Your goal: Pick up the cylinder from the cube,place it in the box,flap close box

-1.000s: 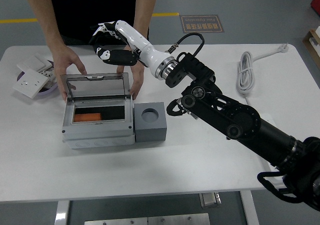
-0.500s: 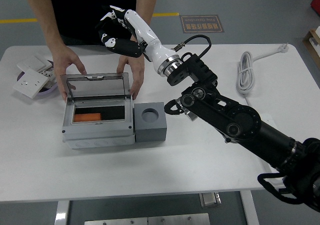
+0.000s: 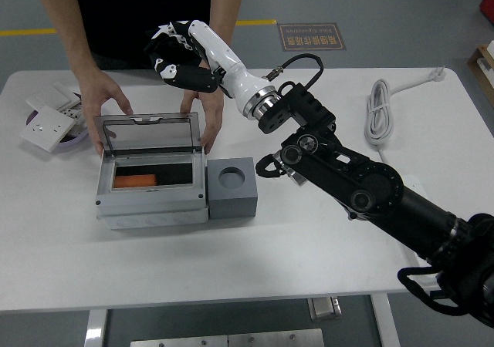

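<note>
Person's hands (image 3: 104, 100) flank box (image 3: 152, 185) rear; upright lid (image 3: 149, 135) blocks approach from behind.

A coiled white power cable (image 3: 380, 109) lies near the far right corner of the white table (image 3: 309, 247). At the far left edge, white wall socket plates (image 3: 48, 119) rest stacked on a purple round dish (image 3: 75, 136). A person in a black top (image 3: 131, 15) stands at the far side.
</note>
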